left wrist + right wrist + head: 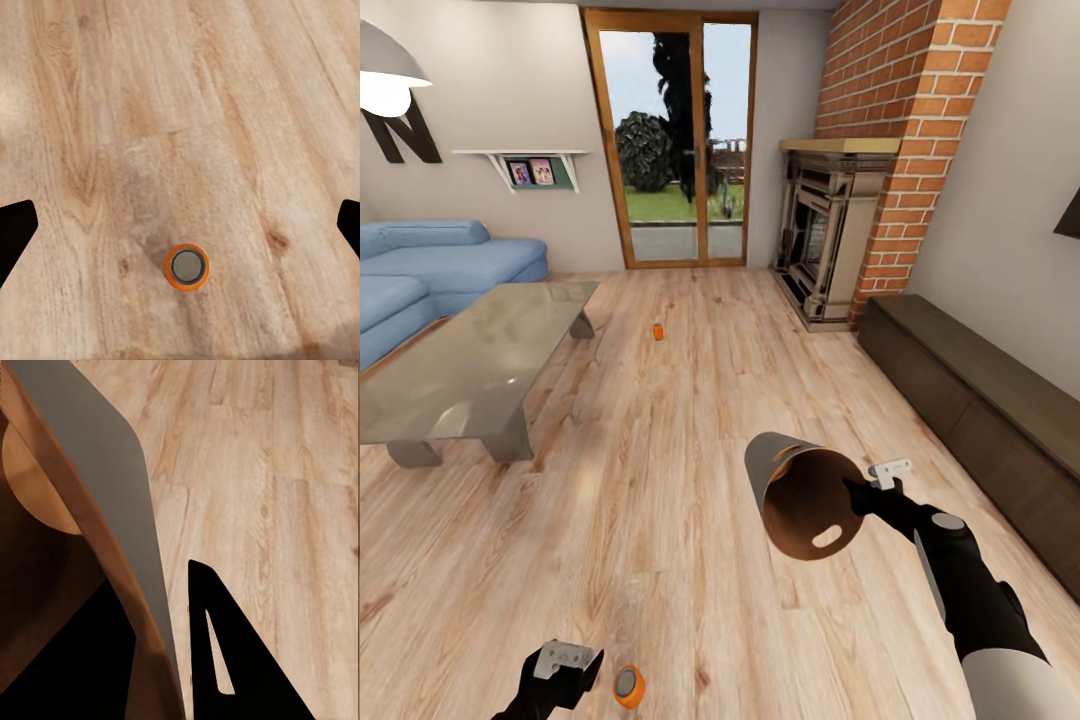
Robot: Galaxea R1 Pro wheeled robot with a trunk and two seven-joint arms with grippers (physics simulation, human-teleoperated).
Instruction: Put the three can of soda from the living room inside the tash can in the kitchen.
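An orange soda can [628,687] stands upright on the plank floor, its silver top showing from above [186,265]. My left gripper [565,664] hangs above and just left of it, open, its dark fingertips [15,234] wide apart and clear of the can. A second orange can [658,331] stands far off on the floor near the glass table. My right gripper [858,497] is shut on the rim of the trash can [800,500], which is held tilted in the air, its brown inside facing me. The rim [146,607] runs between the fingers [225,660]. The dark blue can is out of view.
A large glass low table [470,360] stands at left before the blue sofa [420,265]. A dark low cabinet [980,390] lines the right wall, beyond it a fireplace [825,240] and brick chimney. Wood-framed glass doors [670,140] are at the back. Open plank floor lies between.
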